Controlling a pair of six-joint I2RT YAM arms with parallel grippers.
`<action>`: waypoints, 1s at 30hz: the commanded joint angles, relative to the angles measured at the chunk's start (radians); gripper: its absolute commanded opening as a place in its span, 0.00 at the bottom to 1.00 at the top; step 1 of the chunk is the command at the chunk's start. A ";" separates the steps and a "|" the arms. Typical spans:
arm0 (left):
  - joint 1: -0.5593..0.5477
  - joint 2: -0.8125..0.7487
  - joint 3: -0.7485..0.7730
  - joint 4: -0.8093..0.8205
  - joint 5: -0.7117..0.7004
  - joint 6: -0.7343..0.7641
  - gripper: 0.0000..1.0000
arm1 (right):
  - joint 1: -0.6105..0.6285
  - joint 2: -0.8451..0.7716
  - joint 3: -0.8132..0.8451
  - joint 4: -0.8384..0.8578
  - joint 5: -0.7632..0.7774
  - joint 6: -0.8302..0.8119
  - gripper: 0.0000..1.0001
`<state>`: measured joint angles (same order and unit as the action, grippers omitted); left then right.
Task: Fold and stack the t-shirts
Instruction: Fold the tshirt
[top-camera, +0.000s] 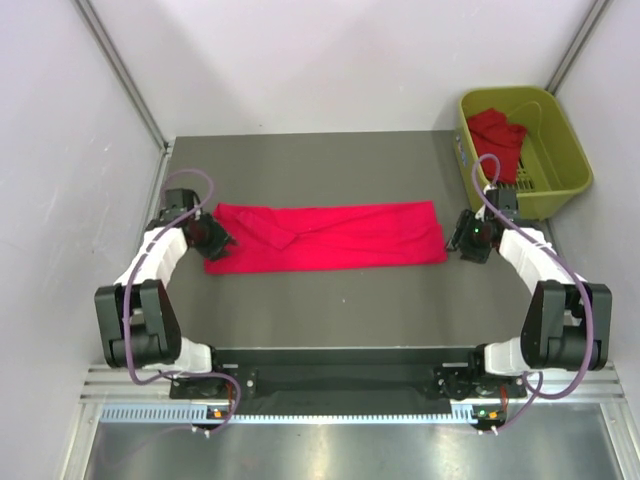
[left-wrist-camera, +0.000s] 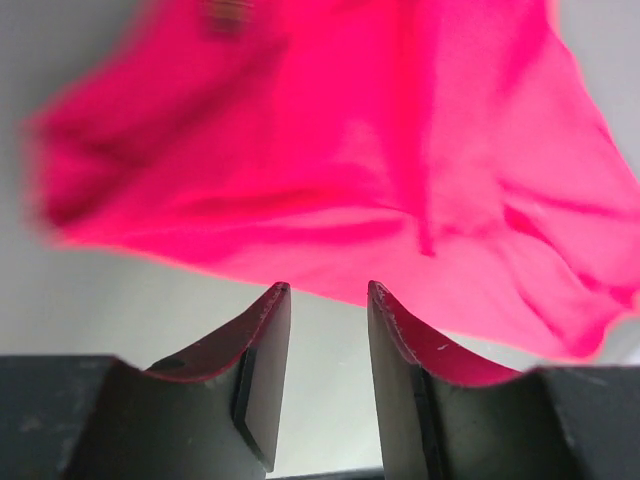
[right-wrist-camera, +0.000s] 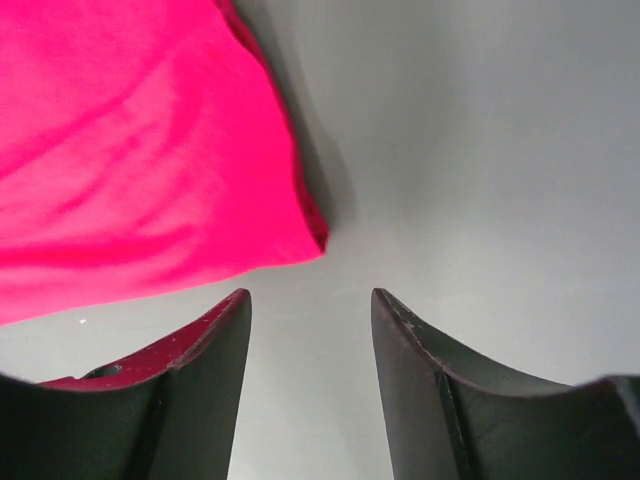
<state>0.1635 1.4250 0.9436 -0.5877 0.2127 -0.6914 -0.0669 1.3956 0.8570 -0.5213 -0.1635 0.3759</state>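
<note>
Lying flat, the folded t-shirt (top-camera: 330, 237) stretches left-to-right.

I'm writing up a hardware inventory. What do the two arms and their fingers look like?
Both the left arm and right arm have black joint housings linked by white segments, with a mauve cable looping along each. The left fingers and right fingers are dark curved blades tapering to the tips. A green light glows on the right wrist.

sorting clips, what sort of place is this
Likely a robot test cell: a grey table walled by white panels, a red t-shirt laid flat, a second t-shirt in a yellow-green basket.
</note>
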 joint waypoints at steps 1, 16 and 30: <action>-0.057 0.086 0.037 0.140 0.165 0.039 0.42 | 0.016 0.021 0.077 0.012 -0.043 -0.026 0.52; -0.062 0.248 0.264 0.016 0.016 0.285 0.56 | 0.202 0.305 0.375 -0.019 -0.093 0.001 0.48; -0.064 0.416 0.376 -0.070 -0.029 0.457 0.35 | 0.242 0.333 0.389 -0.029 -0.096 -0.020 0.48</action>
<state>0.0982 1.8408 1.2903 -0.6266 0.2203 -0.2932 0.1699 1.7287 1.1988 -0.5449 -0.2562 0.3733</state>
